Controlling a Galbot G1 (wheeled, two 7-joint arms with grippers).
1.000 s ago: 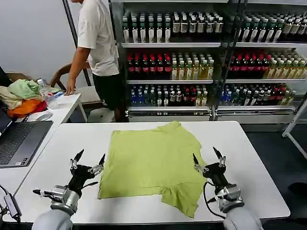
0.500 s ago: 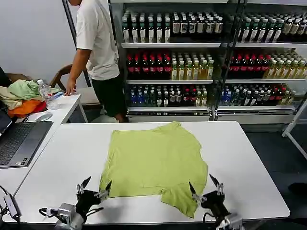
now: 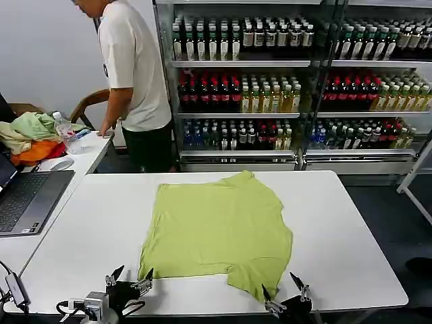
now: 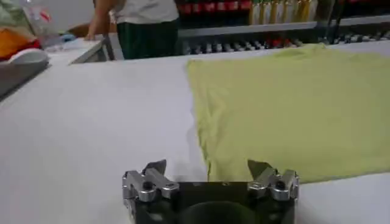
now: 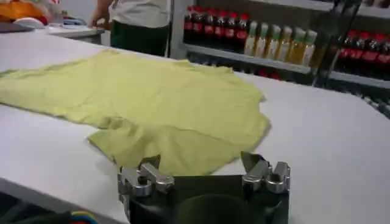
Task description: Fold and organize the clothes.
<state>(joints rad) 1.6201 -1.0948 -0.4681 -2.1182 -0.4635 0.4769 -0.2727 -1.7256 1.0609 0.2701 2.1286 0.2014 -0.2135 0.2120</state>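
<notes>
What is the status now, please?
Left gripper and right gripper: jaws open, empty, near table edge. T-shirt flat, unfolded. Nothing in the way.

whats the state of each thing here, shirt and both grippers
T-shirt: spread flat on the white table, plain side up, one sleeve creased at the near edge.
Left gripper: jaws open, empty, at the table's near edge.
Right gripper: jaws open, empty, at the near edge.
</notes>
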